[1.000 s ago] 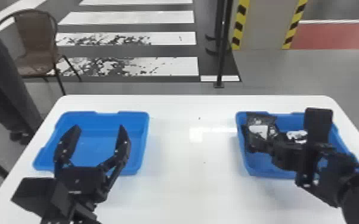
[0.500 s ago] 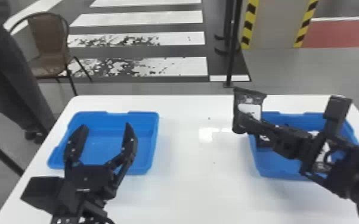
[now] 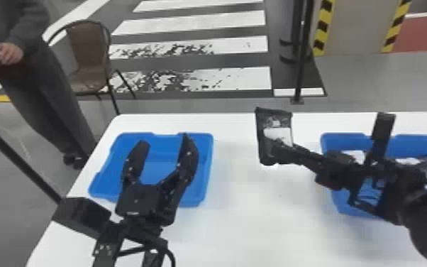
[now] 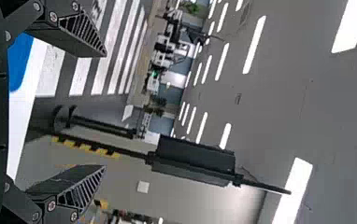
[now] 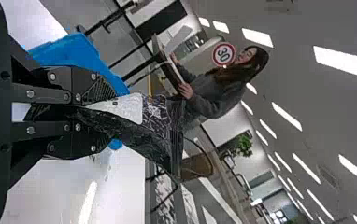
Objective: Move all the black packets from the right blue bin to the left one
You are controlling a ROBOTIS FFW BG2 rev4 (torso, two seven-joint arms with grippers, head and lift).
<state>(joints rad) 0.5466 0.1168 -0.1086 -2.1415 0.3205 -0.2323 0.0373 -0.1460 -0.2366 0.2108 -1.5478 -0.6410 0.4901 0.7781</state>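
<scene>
"What changed?"

"The left gripper (image 3: 165,140) is wide open near the left bin (image 3: 207,159); the right gripper (image 5: 111,116) pinches a black packet (image 3: 276,122), now out of the right bin (image 3: 344,141), between both."

"So it's probably going left; others come later!"

Mid-frame, there was room to pass above the white table (image 3: 251,220) between the left bin (image 3: 207,156) and the right bin (image 3: 345,138). Left of centre, the left gripper (image 3: 162,142) stood in the way, its spread fingers over the left bin.
</scene>
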